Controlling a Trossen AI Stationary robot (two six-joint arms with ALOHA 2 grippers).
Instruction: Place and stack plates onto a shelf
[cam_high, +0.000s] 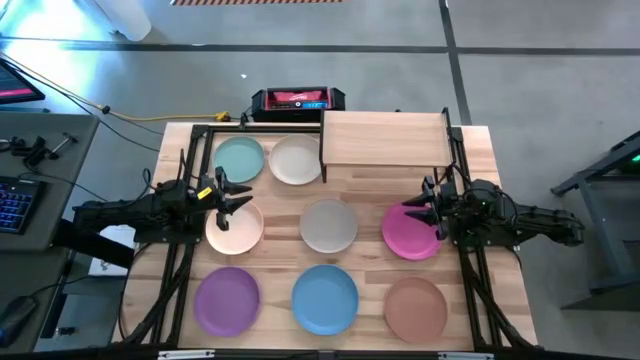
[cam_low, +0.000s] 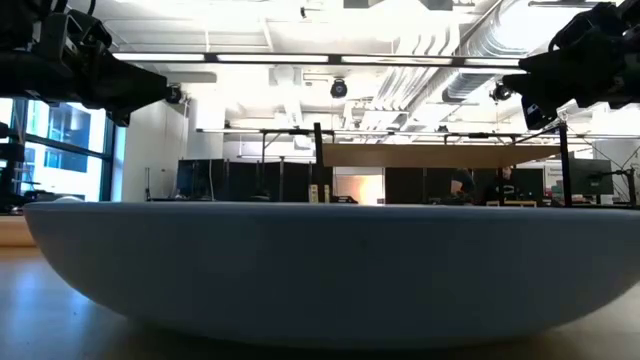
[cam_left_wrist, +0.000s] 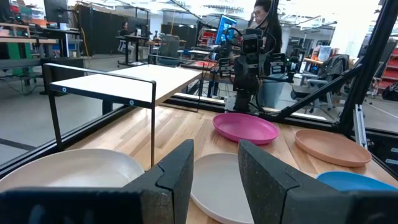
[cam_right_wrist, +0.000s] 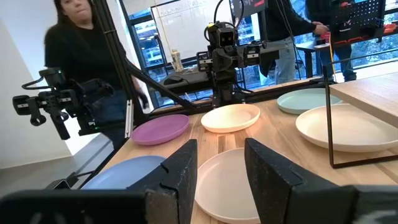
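Eight plates lie flat on the tabletop in the high view: teal, cream-white, peach-pink, grey, magenta, purple, blue, terracotta. The shelf stands at the far edge on black legs, its board bare. My left gripper hovers open above the peach-pink plate's far rim, pointing toward the grey plate. My right gripper hovers open over the magenta plate's far part, facing the grey plate.
A red and black box sits beyond the table's far edge, left of the shelf. Black frame rails run along both table sides. In the low view the blue plate fills the foreground. People stand beyond the table, one person on the left side.
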